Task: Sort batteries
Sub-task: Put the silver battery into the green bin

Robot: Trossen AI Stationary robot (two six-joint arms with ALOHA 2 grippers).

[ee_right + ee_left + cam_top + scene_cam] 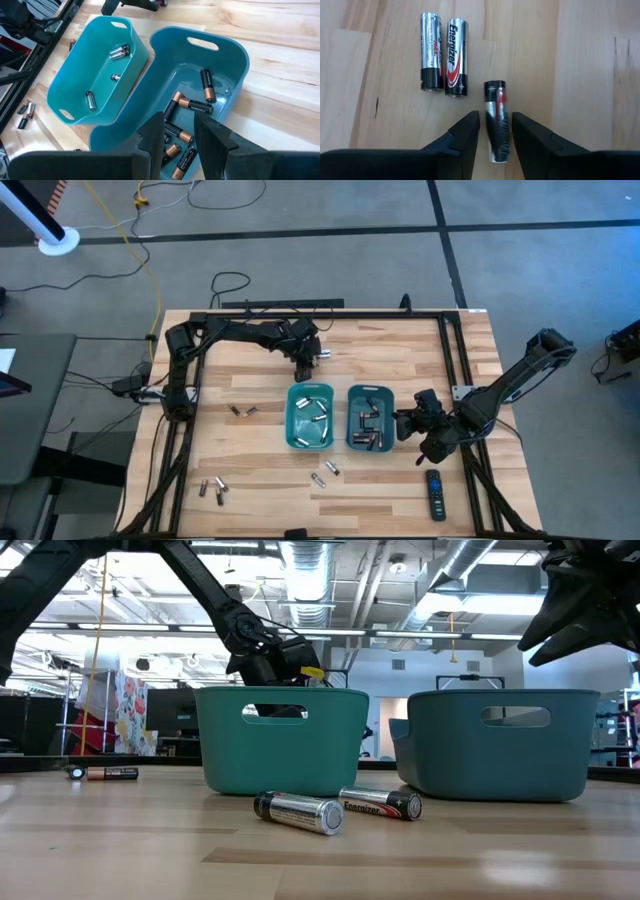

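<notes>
- The left gripper, fingers spread, straddles 1 battery lying on the bench, with 2 silvery batteries just beside it.
- Risk: the battery lies slightly askew between the fingers, so closing may roll it out or nudge its neighbours.
- The right gripper hovers over the right bin of dark batteries, fingers parted and holding nothing.
- The left bin holds silvery batteries; a misread colour would mix the sorts.
</notes>
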